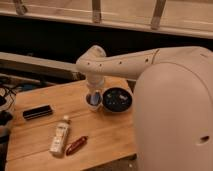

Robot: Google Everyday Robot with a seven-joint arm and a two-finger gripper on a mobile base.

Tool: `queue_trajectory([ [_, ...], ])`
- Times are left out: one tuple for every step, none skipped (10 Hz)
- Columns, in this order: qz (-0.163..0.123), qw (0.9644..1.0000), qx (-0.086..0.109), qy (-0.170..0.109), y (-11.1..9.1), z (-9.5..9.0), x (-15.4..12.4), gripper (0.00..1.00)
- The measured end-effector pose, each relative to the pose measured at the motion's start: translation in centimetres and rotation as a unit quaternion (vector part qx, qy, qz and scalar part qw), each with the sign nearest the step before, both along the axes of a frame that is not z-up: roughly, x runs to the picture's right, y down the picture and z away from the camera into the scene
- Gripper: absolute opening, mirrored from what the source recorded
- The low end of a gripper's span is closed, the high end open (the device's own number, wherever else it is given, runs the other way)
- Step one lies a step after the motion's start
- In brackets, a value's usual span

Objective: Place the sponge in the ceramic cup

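A small pale ceramic cup stands on the wooden table, just left of a dark bowl. My gripper points straight down onto the cup's mouth and hides only a little of it. A small blue patch, apparently the sponge, shows right at the cup's rim under the gripper. Whether the gripper still holds it or it rests inside the cup cannot be made out.
A dark bowl sits against the cup's right side. A black flat box lies at the left, with a white bottle and a reddish-brown packet near the front. My arm's large white body fills the right.
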State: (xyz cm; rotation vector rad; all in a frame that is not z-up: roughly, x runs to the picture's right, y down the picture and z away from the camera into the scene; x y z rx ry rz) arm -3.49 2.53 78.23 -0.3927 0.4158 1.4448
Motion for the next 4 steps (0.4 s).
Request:
queue_trajectory([
  [0.001, 1.0, -0.004, -0.005, 0.17, 0.0, -0.64, 0.38],
  [-0.003, 1.0, -0.004, -0.006, 0.34, 0.01, -1.07, 0.38],
  [-0.005, 1.0, -0.002, -0.001, 0.37, 0.08, -0.83, 0.34],
  [-0.009, 0.9999, 0.002, 0.006, 0.32, 0.11, -0.6, 0.26],
])
